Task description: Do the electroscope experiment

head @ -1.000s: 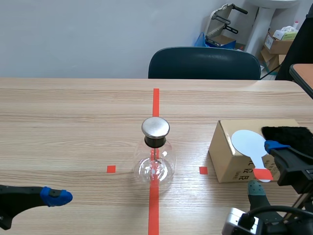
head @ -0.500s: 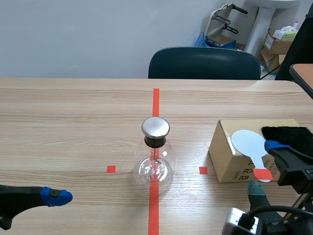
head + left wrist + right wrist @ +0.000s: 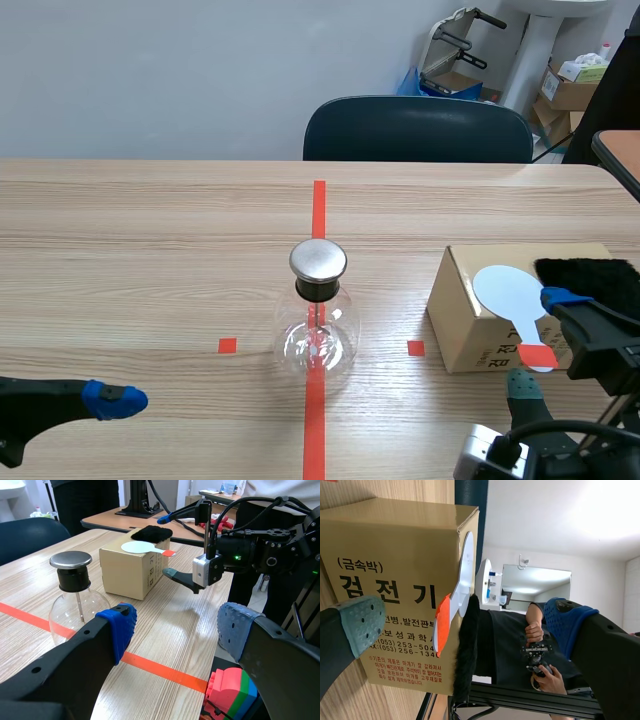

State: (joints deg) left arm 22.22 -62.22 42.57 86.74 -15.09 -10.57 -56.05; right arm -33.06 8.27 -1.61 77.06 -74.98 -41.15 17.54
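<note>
The electroscope, a clear glass flask (image 3: pixel 318 335) with a metal cap (image 3: pixel 318 260), stands on the red tape line at mid-table. At the right, a cardboard box (image 3: pixel 462 322) carries a pale round paddle (image 3: pixel 507 292) with an orange handle end (image 3: pixel 537 355) and a black fur cloth (image 3: pixel 590 272). My right gripper (image 3: pixel 465 622) is open and turned sideways, its fingers set either side of the paddle's handle (image 3: pixel 441 625) without touching it. My left gripper (image 3: pixel 175 630) is open near the table's front left, with the flask (image 3: pixel 75 605) ahead of it.
A dark chair (image 3: pixel 418 128) stands behind the far table edge. A person's hands (image 3: pixel 535 632) show in the background beyond the box. A pink, green and blue block (image 3: pixel 229 692) sits below the table's edge near my left gripper.
</note>
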